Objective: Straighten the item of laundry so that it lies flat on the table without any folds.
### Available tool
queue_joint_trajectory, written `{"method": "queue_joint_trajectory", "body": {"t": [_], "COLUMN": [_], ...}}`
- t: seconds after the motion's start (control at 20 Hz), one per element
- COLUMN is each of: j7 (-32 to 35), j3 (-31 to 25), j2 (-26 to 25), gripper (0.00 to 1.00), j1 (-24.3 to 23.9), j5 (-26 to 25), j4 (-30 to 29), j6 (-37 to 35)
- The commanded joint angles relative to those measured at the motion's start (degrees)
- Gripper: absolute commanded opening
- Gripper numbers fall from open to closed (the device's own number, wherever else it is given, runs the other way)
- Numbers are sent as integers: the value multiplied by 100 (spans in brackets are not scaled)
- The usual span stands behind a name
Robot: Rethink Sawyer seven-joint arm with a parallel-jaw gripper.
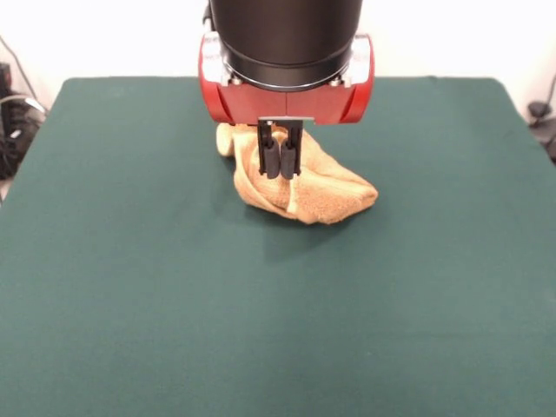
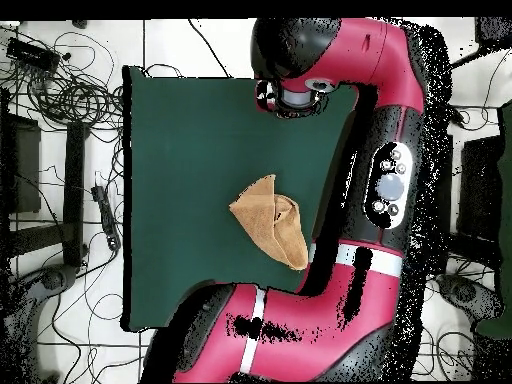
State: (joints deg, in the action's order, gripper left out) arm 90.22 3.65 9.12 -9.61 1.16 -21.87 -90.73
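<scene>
The item of laundry [image 1: 313,187] is a golden yellow-orange towel, lying bunched and folded over itself on the dark green table [image 1: 130,287], a little behind the table's middle. In the overhead view the towel [image 2: 270,225] shows as a folded wedge with one point toward the arm. My gripper [image 1: 280,165] hangs from the red and black wrist, in front of the towel's left part. Its two black fingers [image 1: 270,158] stand close together, shut, with no cloth showing between them. The overhead view does not show the gripper's tips.
The red arm [image 2: 385,190] curves along the table's right side in the overhead view. Cables and equipment [image 2: 60,90] lie on the floor beyond the table's left edge. Green cloth stretches wide on every side of the towel.
</scene>
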Motion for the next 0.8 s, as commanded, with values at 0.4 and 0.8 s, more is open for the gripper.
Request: {"method": "queue_joint_trajectory", "body": {"t": [0.4,0.8], "j7": [1095,1537], "j3": [-219,-273], "j2": [223,327], "gripper": [0,0], "j1": [184,291], "j5": [151,305], "j4": [-439,-668], "j6": [-345,-210]}}
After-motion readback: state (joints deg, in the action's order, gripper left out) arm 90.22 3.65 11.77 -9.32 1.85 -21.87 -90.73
